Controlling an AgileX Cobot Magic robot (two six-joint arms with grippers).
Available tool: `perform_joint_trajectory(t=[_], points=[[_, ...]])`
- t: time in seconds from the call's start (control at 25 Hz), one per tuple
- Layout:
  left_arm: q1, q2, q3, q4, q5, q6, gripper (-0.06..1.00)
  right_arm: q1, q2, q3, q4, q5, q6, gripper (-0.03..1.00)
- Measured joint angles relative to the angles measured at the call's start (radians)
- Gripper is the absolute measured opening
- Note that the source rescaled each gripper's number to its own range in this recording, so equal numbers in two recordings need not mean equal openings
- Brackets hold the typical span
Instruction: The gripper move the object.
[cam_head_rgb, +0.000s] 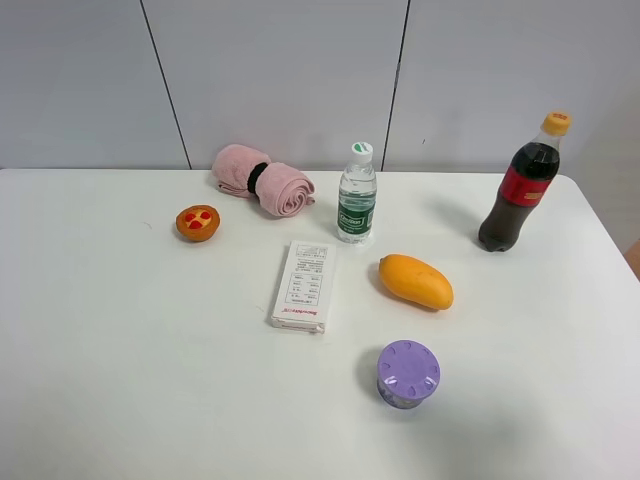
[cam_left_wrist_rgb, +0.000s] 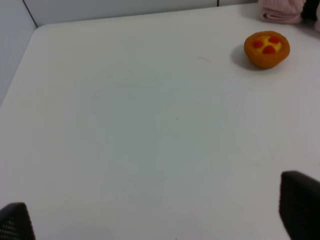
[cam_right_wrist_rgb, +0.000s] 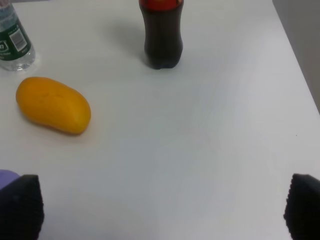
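Note:
The mango (cam_head_rgb: 415, 281), smooth, oval and yellow-orange, lies on the white table right of the white box (cam_head_rgb: 304, 285). It also shows in the right wrist view (cam_right_wrist_rgb: 53, 105). My right gripper (cam_right_wrist_rgb: 162, 207) is open and empty, its two black fingertips (cam_right_wrist_rgb: 20, 205) far apart; the mango lies ahead of it, off to one side and apart from it. My left gripper (cam_left_wrist_rgb: 157, 215) is open and empty over bare table, far from the mango. Neither arm shows in the exterior high view.
A small orange tart (cam_head_rgb: 197, 222) sits at the left, also in the left wrist view (cam_left_wrist_rgb: 267, 49). A rolled pink towel (cam_head_rgb: 263, 180), a water bottle (cam_head_rgb: 357, 194) and a cola bottle (cam_head_rgb: 523, 185) stand at the back. A purple-lidded cup (cam_head_rgb: 408, 373) stands in front of the mango.

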Motion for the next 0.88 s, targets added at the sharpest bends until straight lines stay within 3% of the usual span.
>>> perform_joint_trajectory(t=[0.88], points=[[0.0, 0.0, 0.0, 0.0, 0.0, 0.0, 1.0, 0.0, 0.0, 0.001, -0.007, 0.001, 0.002, 0.89]])
